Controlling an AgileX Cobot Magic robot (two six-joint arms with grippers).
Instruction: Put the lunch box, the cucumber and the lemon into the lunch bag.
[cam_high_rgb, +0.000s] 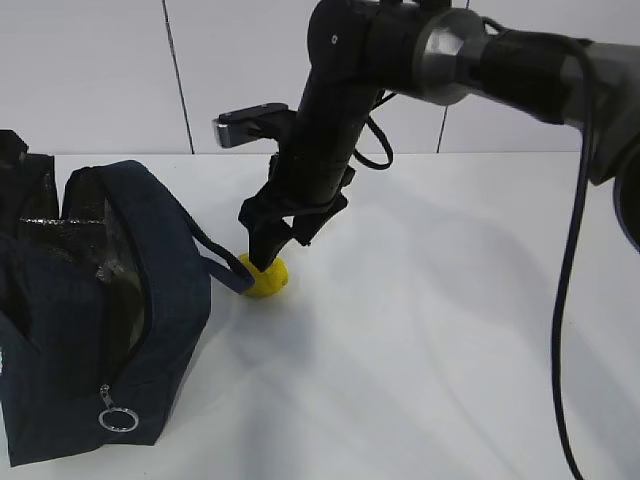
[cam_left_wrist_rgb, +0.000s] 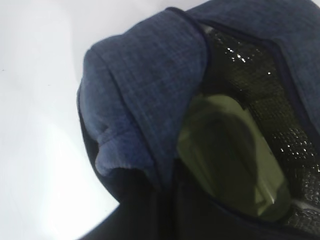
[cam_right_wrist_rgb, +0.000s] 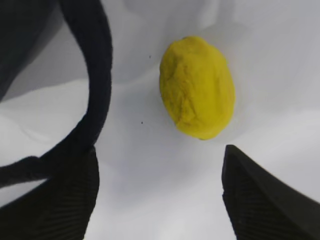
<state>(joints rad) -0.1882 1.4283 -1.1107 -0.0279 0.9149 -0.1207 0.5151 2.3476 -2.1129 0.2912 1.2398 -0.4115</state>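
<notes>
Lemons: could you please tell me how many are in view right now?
1. The lemon lies on the white table beside the lunch bag, under the open right claw. The bag's inside is partly hidden.

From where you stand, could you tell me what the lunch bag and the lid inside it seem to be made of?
The lunch bag looks like dark navy woven fabric, matte, with a visible cross-weave; its lining glints like silvery foil. The lid looks like pale green plastic, smooth and dull, though shadow leaves that uncertain.

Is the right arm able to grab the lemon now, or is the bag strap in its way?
Probably yes: the right gripper is open just over the lemon; the strap lies beside it, apart.
</notes>
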